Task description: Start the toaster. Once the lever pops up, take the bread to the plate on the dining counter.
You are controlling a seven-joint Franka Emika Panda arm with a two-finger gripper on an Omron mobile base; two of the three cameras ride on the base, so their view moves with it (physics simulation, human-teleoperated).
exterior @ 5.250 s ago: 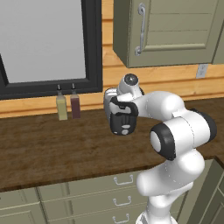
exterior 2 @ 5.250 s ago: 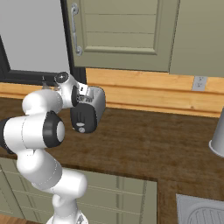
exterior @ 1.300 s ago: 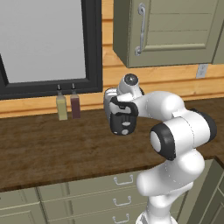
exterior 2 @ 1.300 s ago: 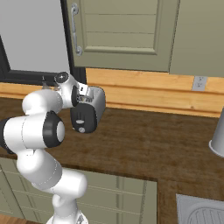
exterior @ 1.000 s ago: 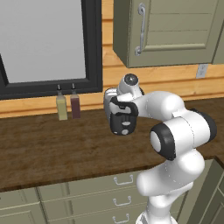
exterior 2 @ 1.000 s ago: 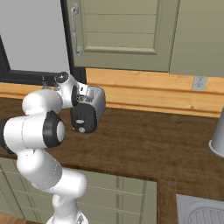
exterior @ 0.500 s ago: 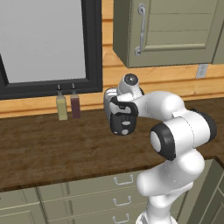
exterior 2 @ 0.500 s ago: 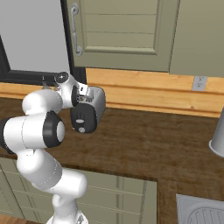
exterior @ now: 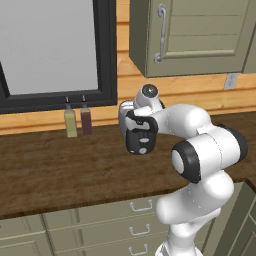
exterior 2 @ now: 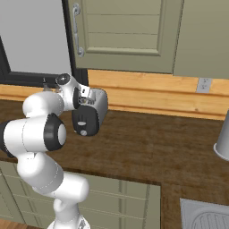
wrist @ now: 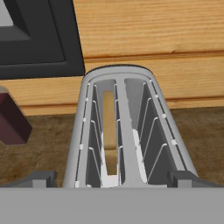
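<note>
toaster (wrist: 127, 131) lever in view below hand | bread (wrist: 109, 131) sunk in slot | gripper (wrist: 111, 178) spread wide (empty) | dark wood counter (exterior: 60, 165), back edge

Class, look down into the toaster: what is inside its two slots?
In the toaster, the bread stands in the left slot as the hand view shows it; the other slot looks empty. The bread's lower edge is hidden.

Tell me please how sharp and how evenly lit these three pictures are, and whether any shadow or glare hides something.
Hand view: sharp, flat light; the thin tan bread slice shows clearly inside the rounded silver toaster, slots darker lower down. Left base view: even light, no glare on the dark wood countertop. Right base view: soft render, and the black end panel is dim, but its lever is plain to see.
</note>
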